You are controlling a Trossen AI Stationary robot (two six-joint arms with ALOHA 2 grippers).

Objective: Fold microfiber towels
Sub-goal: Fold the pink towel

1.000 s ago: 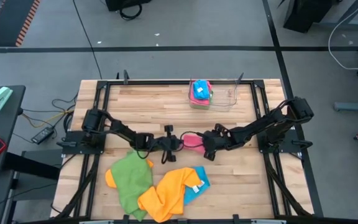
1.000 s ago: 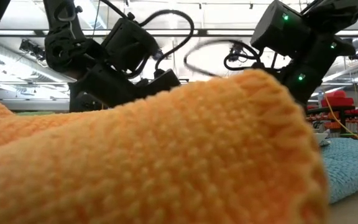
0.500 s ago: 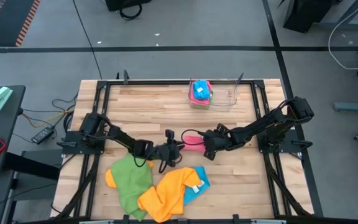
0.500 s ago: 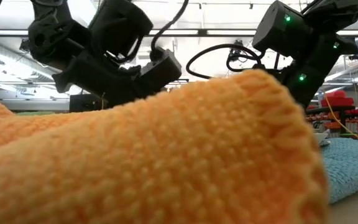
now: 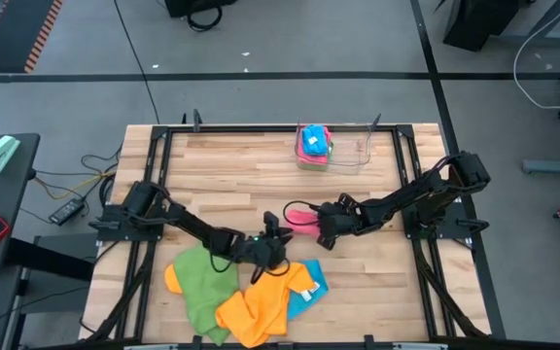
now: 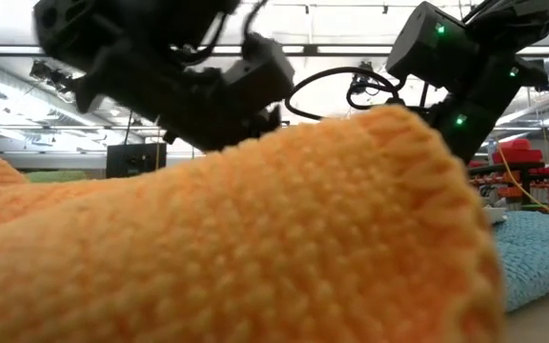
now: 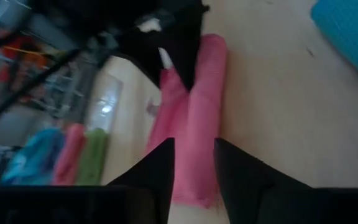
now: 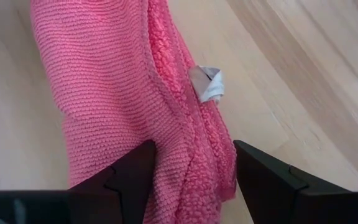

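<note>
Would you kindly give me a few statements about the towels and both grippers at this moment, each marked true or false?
1. The pink towel lies on the table near the right gripper. True.
2. The left gripper holds the green towel in the air. False: the green towel lies on the table in the front pile, and the left gripper holds nothing.
3. The right gripper's fingers stand open on either side of the pink towel. True.
4. The orange towel lies flat and neatly folded. False: it is crumpled, overlapping the green and blue towels.
5. Folded towels sit stacked near the table's far edge. True.
</note>
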